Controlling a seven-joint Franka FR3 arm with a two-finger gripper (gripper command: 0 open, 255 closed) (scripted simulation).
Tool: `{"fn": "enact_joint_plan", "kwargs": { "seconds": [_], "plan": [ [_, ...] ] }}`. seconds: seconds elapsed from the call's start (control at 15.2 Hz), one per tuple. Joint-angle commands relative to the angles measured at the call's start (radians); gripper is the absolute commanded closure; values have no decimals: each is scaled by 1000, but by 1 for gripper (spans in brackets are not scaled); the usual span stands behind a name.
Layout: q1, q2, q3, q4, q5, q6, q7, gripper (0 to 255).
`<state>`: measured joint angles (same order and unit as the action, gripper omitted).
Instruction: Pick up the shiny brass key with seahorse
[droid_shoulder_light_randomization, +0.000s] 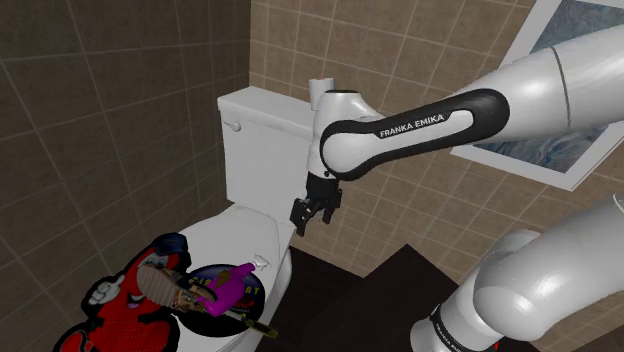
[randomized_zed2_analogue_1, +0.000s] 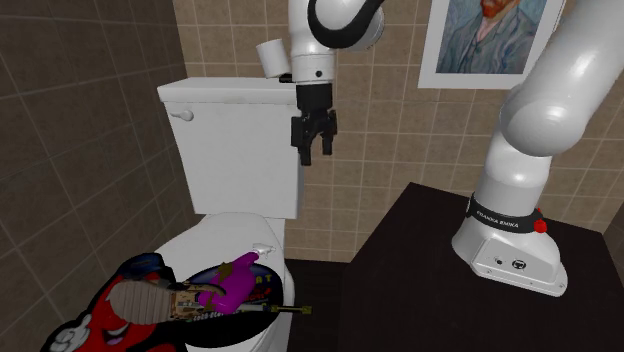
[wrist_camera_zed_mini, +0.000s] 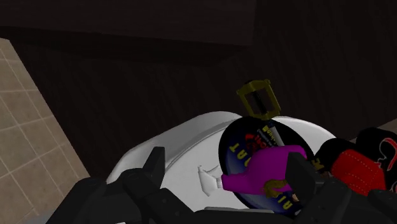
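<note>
1. The key is brass coloured and shiny. It has a long thin shaft, and the end with a boxy rectangular frame sticks out past the rim. The other end runs in under a magenta object, so I can't make out the seahorse part.
2. The key lies flat on a closed white toilet lid. It's below the gripper and well apart from it, out toward the front edge of the lid.
3. The key shares the lid with a dark round disc and a red and black thing, both also well below the tool.
4. The room is a bathroom with brown tiled walls and a dark floor. The white cistern is just behind the gripper, and a framed portrait hangs up beside the arm. The stand is a dark box.
5. The gripper hangs in the air pointing down, with its fingers spread apart. Nothing is between them and they touch nothing.
</note>
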<state>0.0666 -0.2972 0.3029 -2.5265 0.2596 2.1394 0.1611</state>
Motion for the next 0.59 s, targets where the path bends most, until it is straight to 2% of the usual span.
{"fn": "enact_joint_plan", "kwargs": {
  "seconds": [0.0, 0.26, 0.53],
  "plan": [
    [1, 86, 26, 24, -4, 72, 40, 0],
    [6, 251, 62, 80, -37, 194, 125, 0],
    [24, 421, 75, 157, -100, 296, 222, 0]
  ]
}}
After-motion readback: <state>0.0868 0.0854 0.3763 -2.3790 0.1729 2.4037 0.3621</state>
